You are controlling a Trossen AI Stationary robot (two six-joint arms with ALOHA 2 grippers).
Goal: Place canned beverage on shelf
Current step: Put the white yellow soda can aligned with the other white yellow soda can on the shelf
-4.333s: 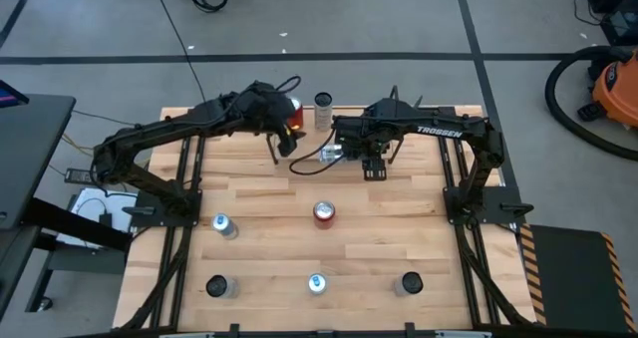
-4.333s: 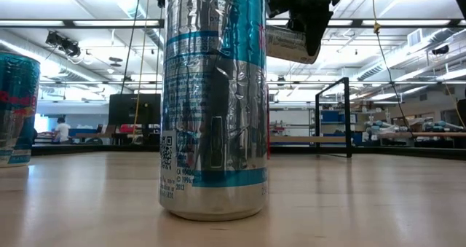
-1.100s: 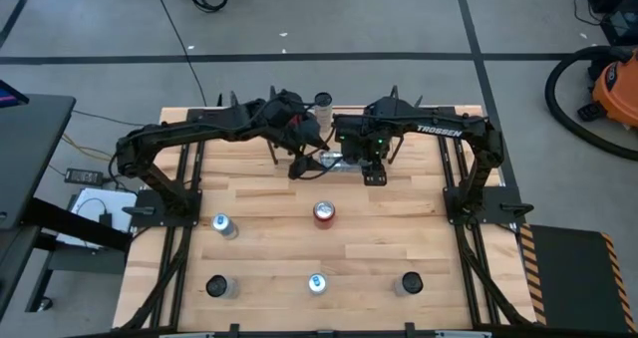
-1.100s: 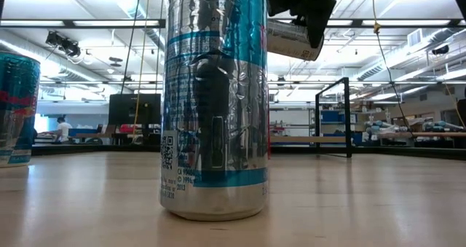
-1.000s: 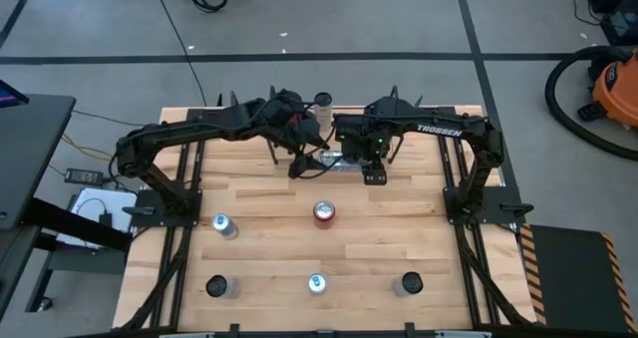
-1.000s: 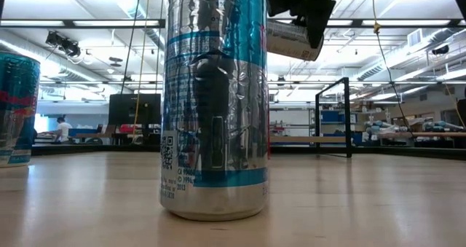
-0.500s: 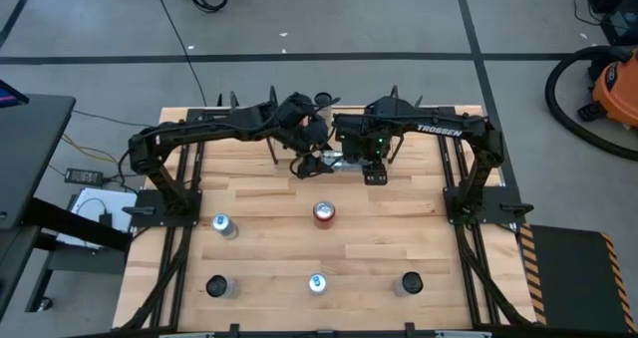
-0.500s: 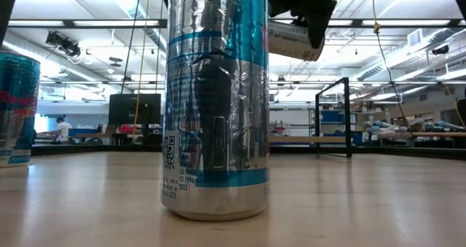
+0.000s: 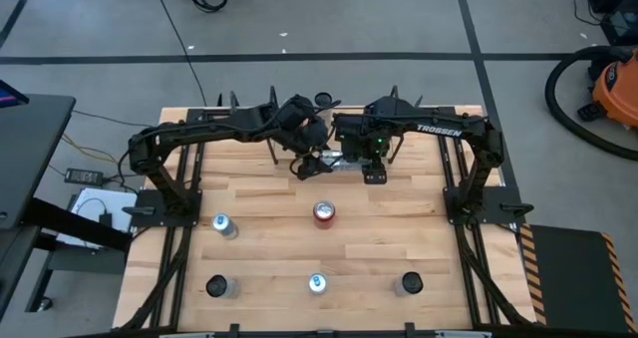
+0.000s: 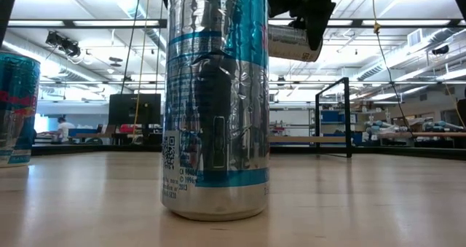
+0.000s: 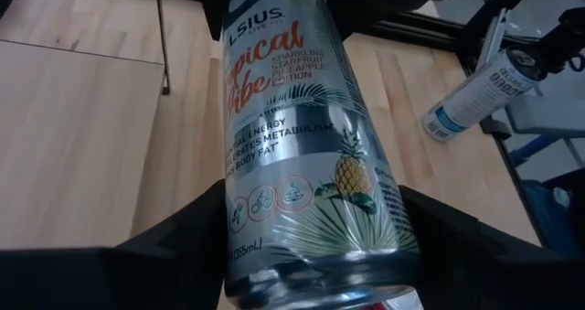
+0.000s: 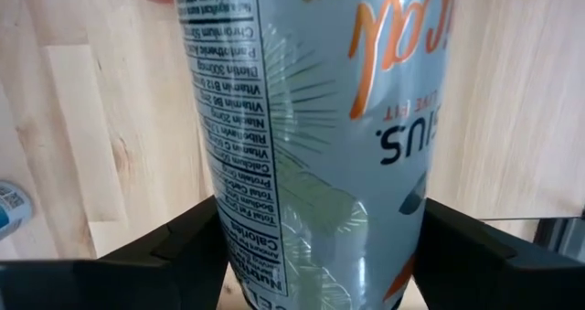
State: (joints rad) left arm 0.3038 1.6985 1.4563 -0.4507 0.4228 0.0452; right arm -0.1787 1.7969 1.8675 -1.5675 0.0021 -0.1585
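A silver can [image 9: 334, 161] printed with a pineapple hangs level in the air above the middle of the table's far half, with both grippers shut on it. My left gripper [image 9: 317, 161] comes at it from the left. My right gripper [image 9: 351, 161] stands over it, pointing down. The low view shows the can [image 10: 291, 43] high up under a dark gripper. The shelf [image 11: 82, 145], a light board with thin black rods [image 9: 274, 151], lies under my left arm. My left gripper [image 11: 311, 209] pinches the can's sides near its base end [image 11: 274, 255] between its two fingers. The fingers slant down from the table's left and lie along the can, which sticks out ahead of them, clear of the table. My right gripper [image 12: 320, 219] pinches the can's sides in the half toward its top end [image 12: 274, 209]. It comes from above, pointing down, with the fingers across the can. The can lies level between the fingers, clear of the board below.
Several cans stand on the near half: a red-topped one [image 9: 323, 212], one at the left [image 9: 222, 225] and three along the near edge [image 9: 316, 283]. A slim silver-and-blue can [image 11: 475, 90] stands near the far edge. Black rails run along both sides.
My left arm has reached toward the table's right and slightly down, bringing its gripper up to the can's left end. The can has stayed level in the air, and my right arm has kept still.
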